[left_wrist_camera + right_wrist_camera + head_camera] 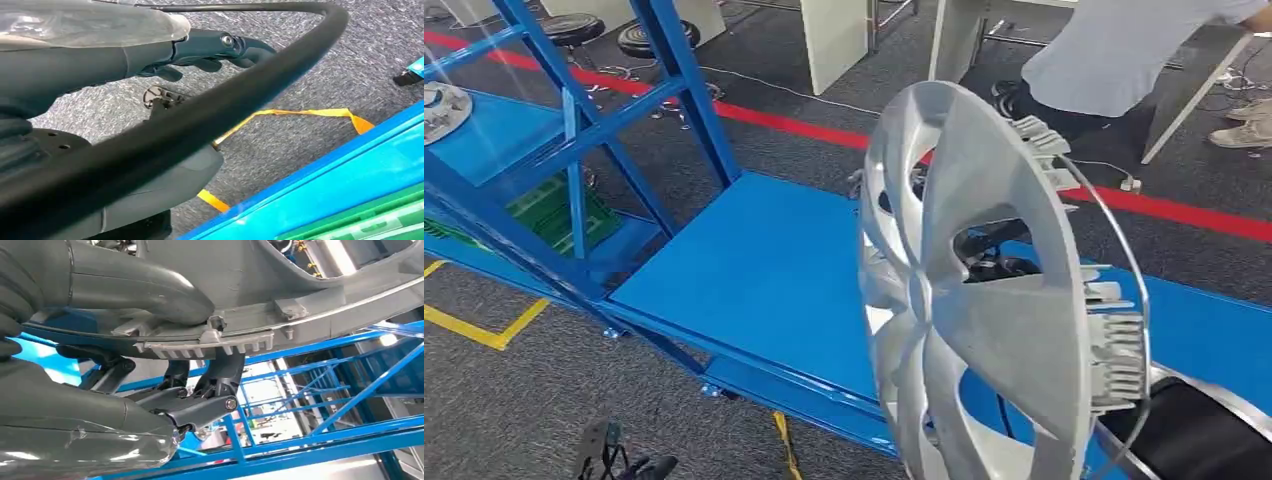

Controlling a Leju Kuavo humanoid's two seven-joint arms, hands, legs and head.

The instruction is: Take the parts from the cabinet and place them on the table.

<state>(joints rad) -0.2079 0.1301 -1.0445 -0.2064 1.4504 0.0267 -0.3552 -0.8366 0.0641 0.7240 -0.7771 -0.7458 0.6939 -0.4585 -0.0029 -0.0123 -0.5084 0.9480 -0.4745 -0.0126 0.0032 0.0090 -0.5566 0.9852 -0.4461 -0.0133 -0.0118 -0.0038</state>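
here the right robot hand grips the silver wheel cover's rim.

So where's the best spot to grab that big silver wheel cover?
Probably the rim. The wheel cover is broad and thin, stood on edge, so its face offers no purchase. The right hand already pinches the clipped rim from the back side, thumb against dark fingers.

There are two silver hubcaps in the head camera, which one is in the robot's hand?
The big silver hubcap at the right, held upright on edge above the blue shelf; the right robot hand grips its rim. The other hubcap lies flat on the rack's far-left shelf.
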